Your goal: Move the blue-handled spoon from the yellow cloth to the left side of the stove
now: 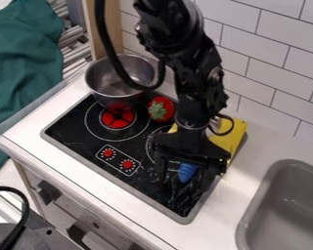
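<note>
A blue ridged object (187,172) is being flanked, seemingly ungripped, by the widely parted fingers of the black gripper (186,182), while a yellow object (234,138) and a strawberry (161,108) are being seen behind them.

So the hand (189,177) is down over the black stove (87,139), fingers apart with a blue ribbed thing (187,172) sitting between them, can't really tell what it is. Some yellow thing (233,137) is just behind the hand, partly hidden by the arm. Up and left of the hand there's a strawberry (160,109), then a metal pot (119,78) further off by the red burner (117,117). Grey sink (277,210) is off to the right, set in the white desk (214,217).
</note>
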Motion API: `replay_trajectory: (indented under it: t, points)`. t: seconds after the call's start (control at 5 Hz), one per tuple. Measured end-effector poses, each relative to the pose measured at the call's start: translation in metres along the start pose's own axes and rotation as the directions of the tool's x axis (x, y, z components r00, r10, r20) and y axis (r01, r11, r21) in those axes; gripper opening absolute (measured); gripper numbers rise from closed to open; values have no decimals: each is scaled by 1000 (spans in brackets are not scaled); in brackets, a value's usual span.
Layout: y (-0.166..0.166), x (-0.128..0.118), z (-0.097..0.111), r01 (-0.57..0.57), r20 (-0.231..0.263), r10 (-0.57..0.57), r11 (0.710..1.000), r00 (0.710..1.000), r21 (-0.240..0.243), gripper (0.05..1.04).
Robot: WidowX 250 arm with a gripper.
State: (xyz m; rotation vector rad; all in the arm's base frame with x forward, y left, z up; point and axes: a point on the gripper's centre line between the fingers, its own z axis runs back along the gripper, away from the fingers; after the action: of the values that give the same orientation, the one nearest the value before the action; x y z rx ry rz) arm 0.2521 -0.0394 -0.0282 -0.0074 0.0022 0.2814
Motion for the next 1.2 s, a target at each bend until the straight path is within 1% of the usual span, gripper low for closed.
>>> replay_trajectory:
  t: [0.4,0.6,0.8,1.0,1.2]
  points:
    - [0,10,-16,1,-12,-1,1000,1000,-24,999]
    - [3,15,-18,-15,-1,15,999,1000,-37,955]
    - [6,18,-19,-13,9,13,999,1000,-32,680]
    - [8,21,-18,-7,34,8,1000,999,-28,402]
    - [11,19,-17,-8,62,10,1000,998,-25,352]
